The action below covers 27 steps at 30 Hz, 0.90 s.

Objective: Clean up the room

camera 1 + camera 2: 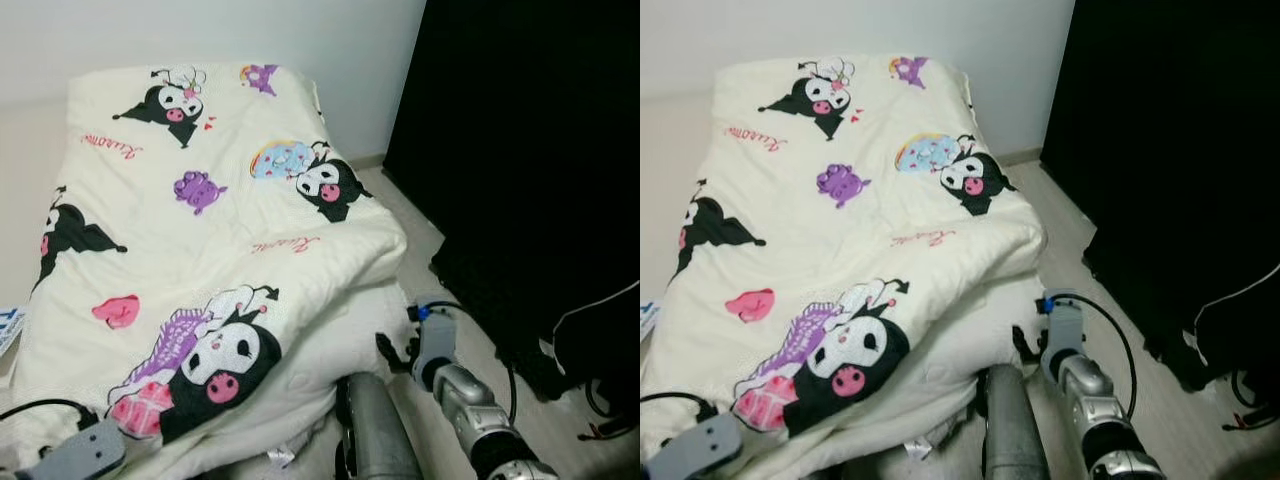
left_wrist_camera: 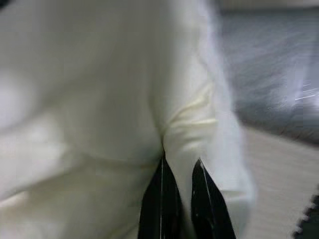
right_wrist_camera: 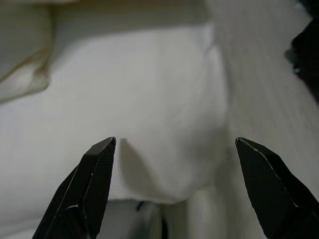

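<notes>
A cream quilt (image 1: 200,250) printed with black-and-pink cartoon figures lies heaped over a low white mattress (image 1: 980,345) on the floor, its far edge up against the pale wall (image 1: 200,35) and its near right corner folded back in a thick roll. At the near left edge the left gripper (image 2: 180,172) has its two black fingers drawn narrow, with a fold of the cream fabric pinched between them. The right gripper (image 3: 174,189) hangs at the mattress's near right corner, fingers spread wide with the white cloth bulging between them, though whether they touch it I cannot tell. To the right of the bedding a strip of pale wood floor (image 1: 440,250) runs back toward the wall, hemmed in on its far side by a large black mass (image 1: 530,150) whose lower edge trails cables.
</notes>
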Available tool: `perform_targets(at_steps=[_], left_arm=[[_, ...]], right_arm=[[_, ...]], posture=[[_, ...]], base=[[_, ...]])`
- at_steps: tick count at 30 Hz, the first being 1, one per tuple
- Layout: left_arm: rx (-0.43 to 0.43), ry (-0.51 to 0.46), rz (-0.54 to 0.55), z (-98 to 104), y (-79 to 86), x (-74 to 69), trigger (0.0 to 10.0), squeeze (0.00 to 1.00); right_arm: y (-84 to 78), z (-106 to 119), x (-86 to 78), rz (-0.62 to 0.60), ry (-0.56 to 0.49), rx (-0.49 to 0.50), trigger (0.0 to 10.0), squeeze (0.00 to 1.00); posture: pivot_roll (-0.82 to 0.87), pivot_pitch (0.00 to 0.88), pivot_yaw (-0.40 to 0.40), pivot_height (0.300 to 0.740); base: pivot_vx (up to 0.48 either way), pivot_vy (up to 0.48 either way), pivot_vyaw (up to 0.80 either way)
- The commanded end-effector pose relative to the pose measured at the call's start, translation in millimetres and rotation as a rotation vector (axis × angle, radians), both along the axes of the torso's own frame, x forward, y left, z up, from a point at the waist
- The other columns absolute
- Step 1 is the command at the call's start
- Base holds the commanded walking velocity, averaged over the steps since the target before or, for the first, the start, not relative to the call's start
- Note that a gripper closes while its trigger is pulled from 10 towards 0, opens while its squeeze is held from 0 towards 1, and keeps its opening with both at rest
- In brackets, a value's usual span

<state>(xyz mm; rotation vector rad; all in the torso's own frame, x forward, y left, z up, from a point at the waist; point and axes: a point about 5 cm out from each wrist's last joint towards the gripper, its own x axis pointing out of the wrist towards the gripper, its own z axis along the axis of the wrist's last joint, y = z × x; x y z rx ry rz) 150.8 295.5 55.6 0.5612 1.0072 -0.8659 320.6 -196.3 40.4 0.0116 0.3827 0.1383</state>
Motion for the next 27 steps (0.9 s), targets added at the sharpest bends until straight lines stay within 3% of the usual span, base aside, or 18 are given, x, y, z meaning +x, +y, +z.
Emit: perform_targets(at_steps=[1,3,4,7,8,10,11,13,17,19,27], left_arm=[[-0.08,0.101,-0.037,-6,-9.9,-14.7,10.0,0.0],[-0.08,0.101,-0.037,-6,-9.9,-14.7,10.0,0.0],[-0.133,0.145,-0.082,-9,-19.5,-21.1,10.0,0.0],[-0.169,0.189,-0.109,-11,-25.4,-26.1,10.0,0.0],[-0.211,0.248,-0.115,-11,-29.7,-31.1,10.0,0.41],[-0.211,0.248,-0.115,-11,-29.7,-31.1,10.0,0.41],[-0.223,0.292,-0.13,-11,-30.9,-36.1,10.0,1.0],[-0.195,0.34,-0.152,-7,-24.3,-41.0,10.0,1.0],[-0.157,0.344,-0.162,-3,-18.0,-40.0,10.0,1.0],[-0.092,0.337,-0.178,4,-8.7,-36.2,10.0,1.0],[-0.027,0.307,-0.205,23,1.5,-26.4,10.0,1.0]], right_arm=[[-7.3,-4,-3.4,-0.035,0.017,0.009,10.0,0.0],[-7.3,-4,-3.4,-0.035,0.017,0.009,10.0,0.0],[-10.0,-3,-3.1,-0.046,0.015,0.005,10.0,0.0],[-10.3,-4,-4.0,-0.046,0.02,0.001,10.0,0.0],[-10.0,-6,-5.0,-0.044,0.025,-0.003,10.0,0.0],[-10.0,-6,-5.0,-0.044,0.025,-0.003,10.0,0.0],[-9.7,-7,-5.7,-0.044,0.029,-0.004,10.0,0.0],[-9.3,-8,-6.4,-0.044,0.034,-0.004,10.0,0.0],[-8.7,-8,-6.3,-0.043,0.036,-0.003,10.0,0.0],[-7.3,-8,-5.4,-0.042,0.036,0.0,10.0,0.0],[-1.3,-5,-1.3,-0.036,0.028,0.016,10.0,0.0]], posture=[[-0.11,0.194,-0.044,0.58],[-0.11,0.194,-0.044,0.58],[-0.12,0.195,-0.046,0.58],[-0.12,0.196,-0.046,0.58],[-0.12,0.197,-0.044,0.58],[-0.12,0.197,-0.044,0.58],[-0.12,0.196,-0.042,0.58],[-0.12,0.188,-0.043,0.58],[-0.12,0.179,-0.041,0.58],[-0.11,0.182,-0.042,0.58],[-0.12,0.201,-0.045,0.58]], base=[[0.0,0.0,0.0],[0.0,0.0,0.0],[0.0,0.0,0.0],[0.0,0.0,0.0],[0.0,0.0,0.0],[0.0,0.0,0.0],[0.0,0.0,0.0],[0.0,0.0,0.0],[0.0,0.0,0.0],[0.0,0.0,0.0],[0.0,0.0,0.0]])
